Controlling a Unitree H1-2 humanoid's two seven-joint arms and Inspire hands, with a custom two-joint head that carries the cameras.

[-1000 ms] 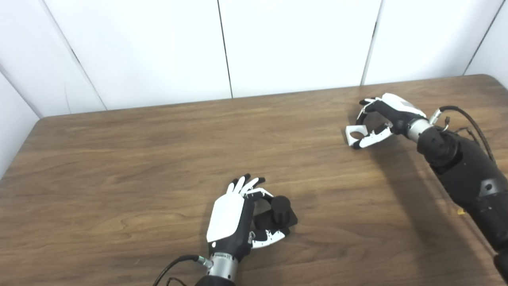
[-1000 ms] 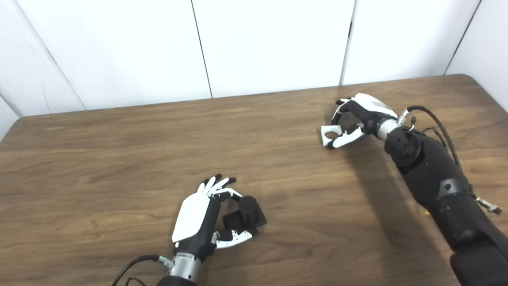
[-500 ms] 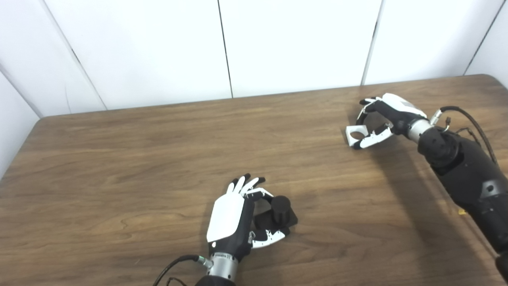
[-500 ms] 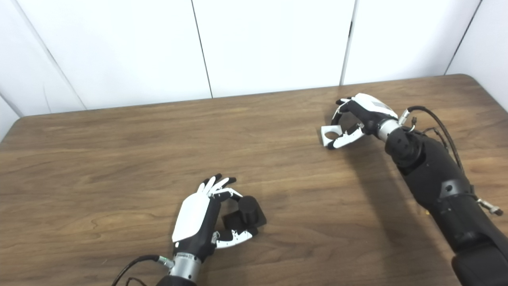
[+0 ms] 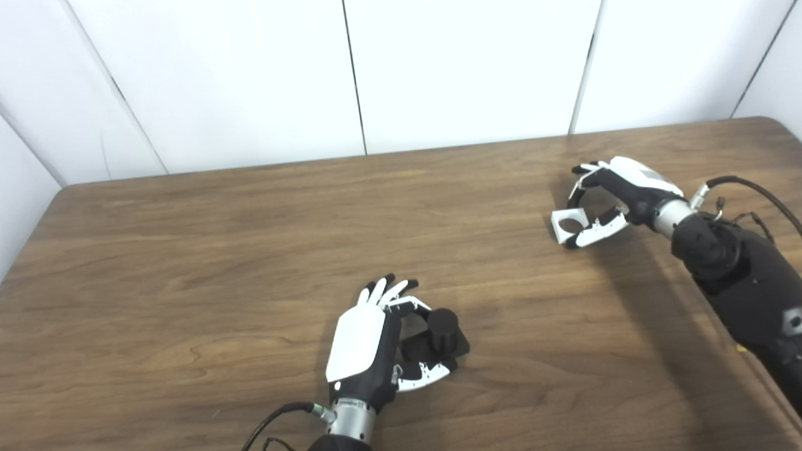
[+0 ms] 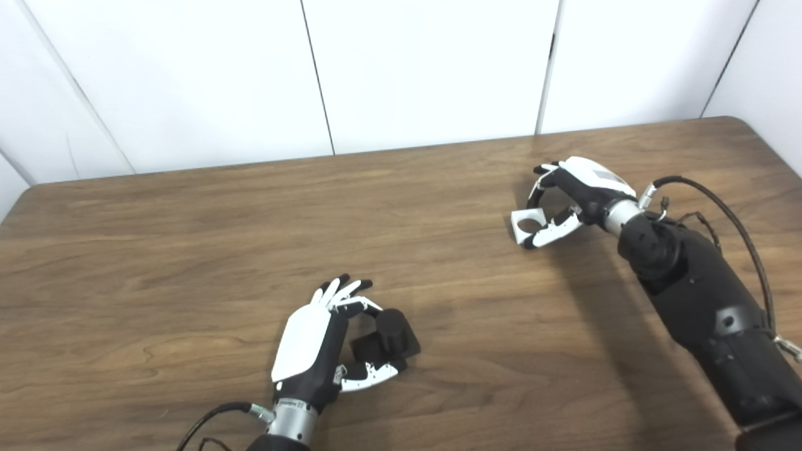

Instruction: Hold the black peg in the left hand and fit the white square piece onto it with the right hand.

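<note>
The black peg [image 5: 443, 327], a short cylinder on a square black base, rests on the wooden table [image 5: 188, 250] near the front middle. My left hand [image 5: 363, 351] is closed around its base, thumb at the front and fingers at the back. The white square piece [image 5: 567, 222], with a round hole through it, is at the right rear of the table. My right hand [image 5: 617, 188] pinches it between thumb and fingers, at or just above the tabletop. Both also show in the right eye view: the peg [image 6: 391, 329] and the white piece [image 6: 526, 223].
White wall panels [image 5: 463, 69] stand behind the table's far edge. The table's right corner [image 5: 770, 125] lies just beyond my right arm. Cables run from both wrists.
My right hand has shifted slightly right and toward me, and the white square piece moved with it. My left hand and the black peg have not moved.
</note>
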